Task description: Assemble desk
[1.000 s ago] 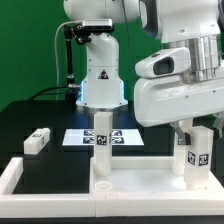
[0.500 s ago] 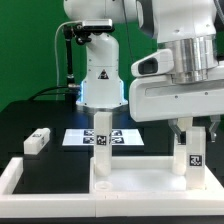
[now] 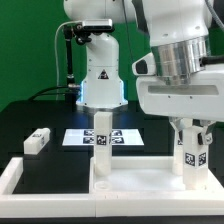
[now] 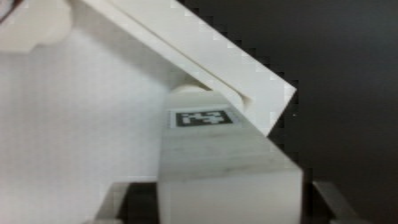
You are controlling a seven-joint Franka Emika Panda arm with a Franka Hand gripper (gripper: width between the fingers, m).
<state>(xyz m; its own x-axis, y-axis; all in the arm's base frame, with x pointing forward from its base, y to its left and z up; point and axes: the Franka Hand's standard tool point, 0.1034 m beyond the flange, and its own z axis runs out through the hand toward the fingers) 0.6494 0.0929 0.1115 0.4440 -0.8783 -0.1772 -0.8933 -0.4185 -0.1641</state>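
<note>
The white tabletop panel (image 3: 140, 180) lies flat at the front. One white leg (image 3: 100, 135) stands upright on it near the middle. A second tagged leg (image 3: 192, 157) stands upright at the panel's corner on the exterior view's right. My gripper (image 3: 193, 135) comes down over this leg, with a finger against each side. In the wrist view the leg (image 4: 214, 160) fills the space between the two dark fingers of the gripper (image 4: 217, 205), and the panel (image 4: 71, 120) lies behind it. A third leg (image 3: 38, 140) lies loose on the black table at the exterior view's left.
The marker board (image 3: 122, 138) lies flat behind the middle leg. A long low white border rail (image 3: 12, 175) runs along the front and the exterior view's left. The robot's white base (image 3: 100, 80) stands at the back.
My wrist has turned about the upright leg while staying over the same corner. The leg has turned in place with it; the panel and the other parts stay where they were.
</note>
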